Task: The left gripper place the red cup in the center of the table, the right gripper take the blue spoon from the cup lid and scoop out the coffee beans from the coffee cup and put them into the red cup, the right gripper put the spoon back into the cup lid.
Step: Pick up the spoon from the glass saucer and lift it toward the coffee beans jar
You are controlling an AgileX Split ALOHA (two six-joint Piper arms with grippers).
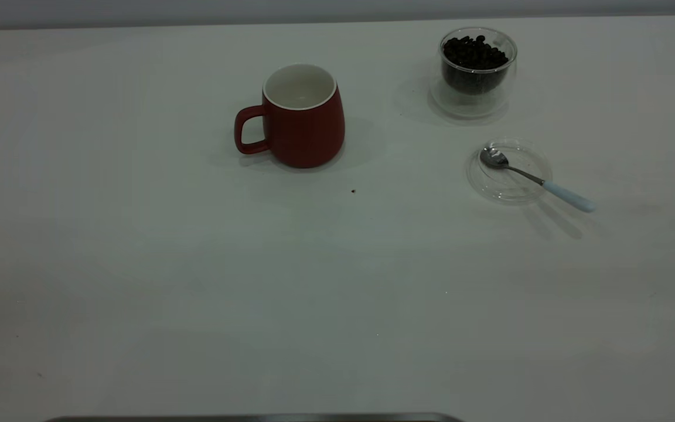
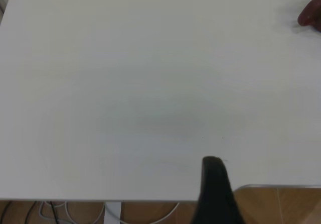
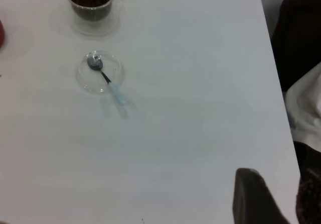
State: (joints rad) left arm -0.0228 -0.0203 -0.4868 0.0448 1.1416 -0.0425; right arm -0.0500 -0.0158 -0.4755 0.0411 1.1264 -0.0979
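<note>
The red cup stood upright toward the far middle of the white surface, handle turned to the exterior view's left, its white inside showing no beans. Off to its right sat the coffee cup, clear glass, heaped with dark coffee beans, and nearer the camera from that lay the cup lid with the blue spoon resting across it, metal bowl inside the rim, pale handle jutting out over the edge and lifted off the surface. Neither arm showed in the exterior view. The left gripper appeared only as one dark finger at the near edge of the surface in its own wrist view, well apart from the mug, and the right gripper likewise as a dark finger at the corner, well apart from the lid; whether either pair of fingers was spread or closed, I could not tell. Judging by looks, the mug would be heavy, stiff and glazed-slick, so the rim wall or the handle loop seemed the safest hold. The spoon looked light and thin, best pinched on that overhanging blue handle, while the glass lid beneath would likely skate or chip if nudged.
</note>
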